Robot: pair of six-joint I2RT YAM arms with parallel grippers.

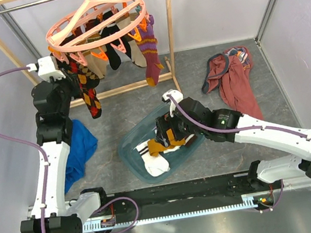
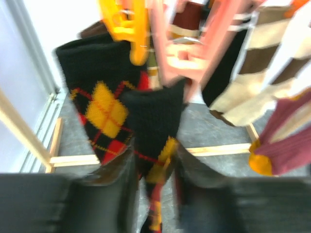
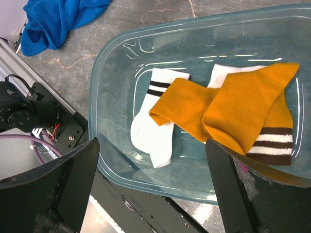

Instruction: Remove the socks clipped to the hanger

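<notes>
Our left gripper (image 2: 154, 167) had its two dark fingers standing partly apart, with the black, red and yellow argyle knitted sock (image 2: 153, 121) hanging down between them. The wrist view was blurred, so we could not tell whether the pads bore on the cloth or merely flanked it. The sock's cuff ran up among the clips under the round salmon-pink plastic ring hanger (image 1: 94, 30). Beside it a second argyle sock (image 2: 97, 107) hung from a yellow-orange plastic clip (image 2: 129, 26). The hanger hung inside the pale wooden rack frame (image 1: 172, 25), with other socks clipped to it, a purple striped knitted sock (image 1: 149, 52) among them.

Our right gripper (image 3: 150, 150) gaped fully and held nothing. It hovered over the translucent blue-green plastic basin (image 3: 104, 63), in which a mustard-yellow sock (image 3: 243, 111) and a white sock with black stripes (image 3: 153, 126) lay.

We judged the argyle sock light, soft and stretchy. It would likely lengthen before the clip let go, and the freely hanging hanger would swing with any pull. The best hold looked to be on the leg close under the clip, across the knit's full width, drawing straight down.
</notes>
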